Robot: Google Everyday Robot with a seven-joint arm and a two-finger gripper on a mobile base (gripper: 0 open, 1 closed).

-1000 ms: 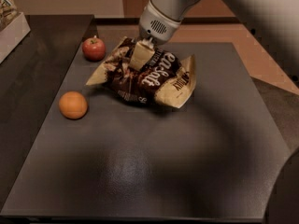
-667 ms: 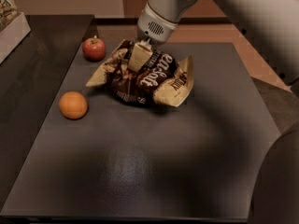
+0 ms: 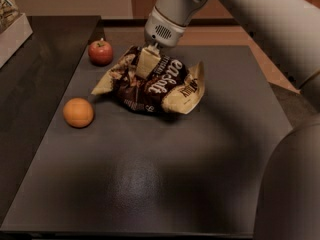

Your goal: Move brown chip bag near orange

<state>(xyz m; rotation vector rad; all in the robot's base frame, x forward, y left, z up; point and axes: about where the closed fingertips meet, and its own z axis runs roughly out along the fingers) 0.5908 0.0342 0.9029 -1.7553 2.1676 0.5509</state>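
Observation:
The brown chip bag (image 3: 159, 84) lies crumpled on the dark table (image 3: 165, 174), with white lettering and tan ends. My gripper (image 3: 146, 64) comes down from above onto the bag's upper left part, and its pale fingers (image 3: 148, 61) are pressed into the bag and opening. The orange (image 3: 78, 112) sits on the table to the left of the bag and a little nearer to me, a short gap away from the bag's left tan end.
A red apple (image 3: 100, 52) with a stem stands at the back left, just beyond the bag. A pale box (image 3: 12, 29) sits at the far left edge. My arm (image 3: 260, 29) crosses the upper right.
The gripper and the bag have shifted slightly to the left, toward the orange. The orange and the apple have not moved.

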